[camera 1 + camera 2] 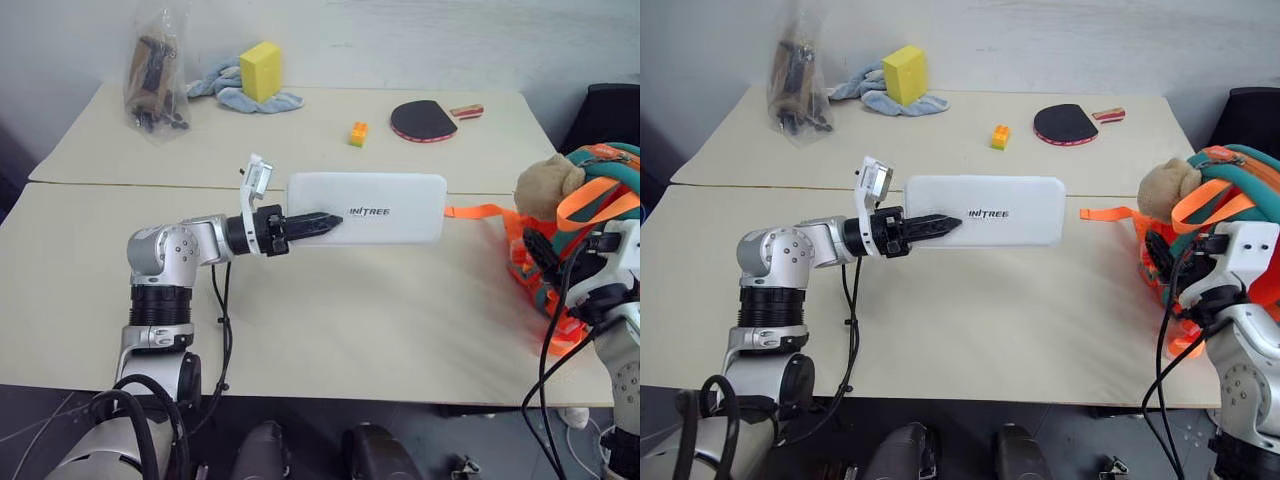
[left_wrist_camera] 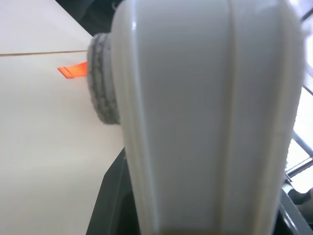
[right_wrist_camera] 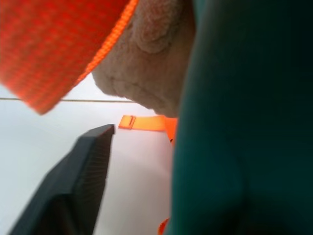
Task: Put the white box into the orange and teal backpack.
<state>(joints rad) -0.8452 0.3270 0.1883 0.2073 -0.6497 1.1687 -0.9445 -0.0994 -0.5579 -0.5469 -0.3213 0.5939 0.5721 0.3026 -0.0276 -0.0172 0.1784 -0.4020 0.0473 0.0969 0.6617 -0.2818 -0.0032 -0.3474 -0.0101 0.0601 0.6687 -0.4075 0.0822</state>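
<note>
My left pincer (image 1: 325, 224) grips the white box (image 1: 367, 208) mid-counter; right pincer (image 1: 1162, 256), state unclear, at the orange and teal backpack (image 1: 1232, 195) by the right edge.

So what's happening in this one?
The left gripper holds the white box by one end, lifted level above the table and pointing toward the orange and teal backpack. The right gripper is at the backpack, against its straps beside the plush toy. The box is not in yet.

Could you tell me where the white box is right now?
In the left eye view, the white box sits mid-table, held by the left gripper, left of the orange and teal backpack.
</note>
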